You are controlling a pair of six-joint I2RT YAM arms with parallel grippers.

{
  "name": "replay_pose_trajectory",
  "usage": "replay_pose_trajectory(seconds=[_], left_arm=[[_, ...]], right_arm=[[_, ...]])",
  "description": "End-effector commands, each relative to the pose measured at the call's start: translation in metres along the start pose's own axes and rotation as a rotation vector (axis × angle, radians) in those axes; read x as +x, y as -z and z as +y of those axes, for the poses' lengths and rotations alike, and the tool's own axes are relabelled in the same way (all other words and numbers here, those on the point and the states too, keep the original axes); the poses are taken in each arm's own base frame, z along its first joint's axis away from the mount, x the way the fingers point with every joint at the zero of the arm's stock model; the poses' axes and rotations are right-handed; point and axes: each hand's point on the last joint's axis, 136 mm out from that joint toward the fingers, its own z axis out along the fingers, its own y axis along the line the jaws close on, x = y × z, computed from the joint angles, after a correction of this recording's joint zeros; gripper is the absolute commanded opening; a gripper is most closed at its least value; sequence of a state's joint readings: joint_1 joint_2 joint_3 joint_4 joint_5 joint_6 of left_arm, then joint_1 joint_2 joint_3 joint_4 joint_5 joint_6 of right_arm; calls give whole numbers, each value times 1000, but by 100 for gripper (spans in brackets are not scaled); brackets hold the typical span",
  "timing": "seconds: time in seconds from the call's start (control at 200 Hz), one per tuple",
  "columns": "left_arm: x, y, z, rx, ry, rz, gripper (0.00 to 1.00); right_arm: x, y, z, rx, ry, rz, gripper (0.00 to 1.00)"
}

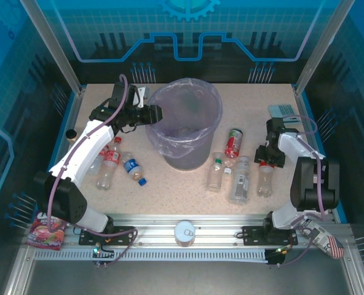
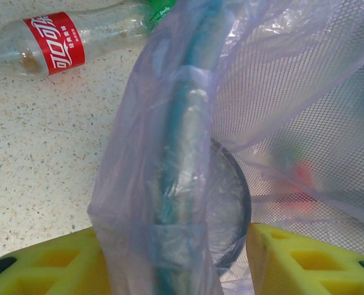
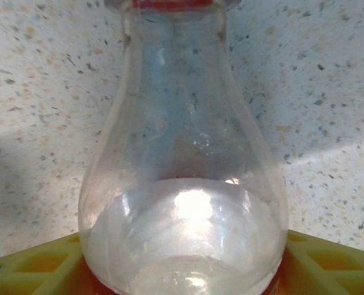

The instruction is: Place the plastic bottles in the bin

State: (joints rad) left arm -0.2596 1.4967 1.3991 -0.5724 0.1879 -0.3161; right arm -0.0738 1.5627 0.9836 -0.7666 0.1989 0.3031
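Left claw (image 2: 176, 261) astride rim of bin (image 1: 188, 153)

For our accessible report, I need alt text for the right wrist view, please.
A clear plastic bottle with a red cap lies on the speckled table, its wide body between the right gripper's two yellow fingers.

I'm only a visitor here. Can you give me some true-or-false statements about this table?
1. The left claw straddles the rim of the bin. True.
2. Every bottle is already in the bin. False: several bottles lie on the table.
3. The right claw has a red-capped bottle between its fingers. True.
4. The silver can stands inside the bin. False: it sits at the near edge, between the arm bases.
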Motion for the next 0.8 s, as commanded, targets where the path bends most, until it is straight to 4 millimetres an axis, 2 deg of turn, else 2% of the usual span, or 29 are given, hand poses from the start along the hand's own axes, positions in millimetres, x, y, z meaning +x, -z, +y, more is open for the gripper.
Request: replay_pose_trajectory(seconds=[0.0, 0.135, 0.23, 0.36, 0.495, 0.625, 0.795], left_arm=[[4, 3, -1, 4, 14, -10, 56], [5, 1, -3, 20, 30, -7, 56], [5, 0, -2, 14, 29, -8, 56], [7, -4, -1, 20, 39, 3, 56], [6, -6, 3, -6, 59, 2, 57], [4, -2, 6, -25, 66, -15, 57], [4, -2, 8, -37, 66, -20, 57]], right_arm=[[-2, 26, -4, -27, -16, -20, 61], [-7, 56, -6, -86, -47, -98, 55], [-11, 88, -1, -156, -54, -189, 54], [-15, 148, 6, -255, -53, -331, 52], [-17, 226, 19, -392, -49, -543, 51], [-19, 291, 32, -504, -37, -700, 48], [-28, 358, 61, -583, 56, -850, 45]])
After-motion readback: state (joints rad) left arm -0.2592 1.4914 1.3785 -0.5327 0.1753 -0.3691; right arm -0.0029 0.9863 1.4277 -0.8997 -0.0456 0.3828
